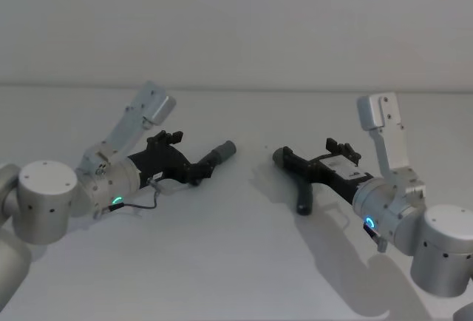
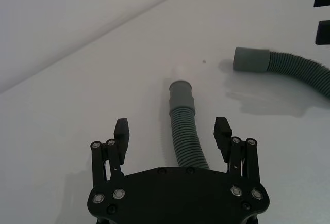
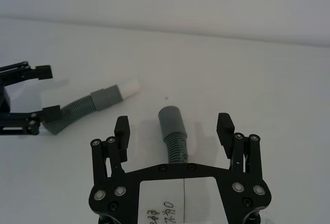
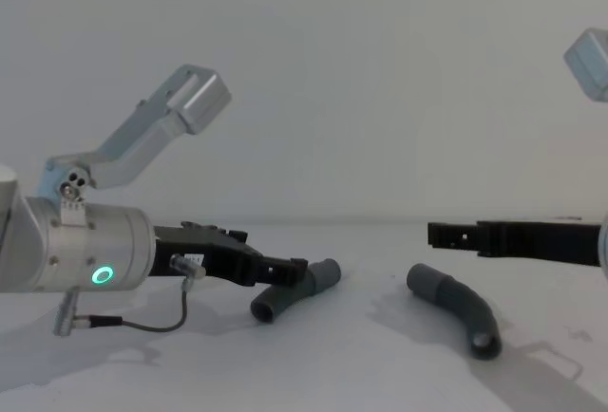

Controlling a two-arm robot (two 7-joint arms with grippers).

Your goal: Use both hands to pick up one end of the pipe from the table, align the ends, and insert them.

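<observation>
Though spread wide, holding nothing: left gripper [image 2: 172, 131] astride left pipe piece [image 1: 218, 153] left of centre, right gripper [image 3: 174, 128] astride right pipe piece [image 1: 292, 162] right of centre. Risk: closing off-centre, rolling them, misaligning cuffs [image 2: 181, 96]

The left arm [image 1: 46, 201] reaches forward and inward from the lower left, held low and near level; the left gripper [image 2: 172, 130] points toward the middle, jaws spread wide, fingers [image 2: 122, 129] parallel; a green ring [image 4: 102, 275] glows behind it. The right arm [image 1: 442, 251] mirrors this from the lower right; the right gripper [image 3: 174, 126] sits low, aimed inward, jaws equally wide apart; its ring [image 1: 369, 223] is lit; the two grippers stand well apart, tips facing each other.
</observation>
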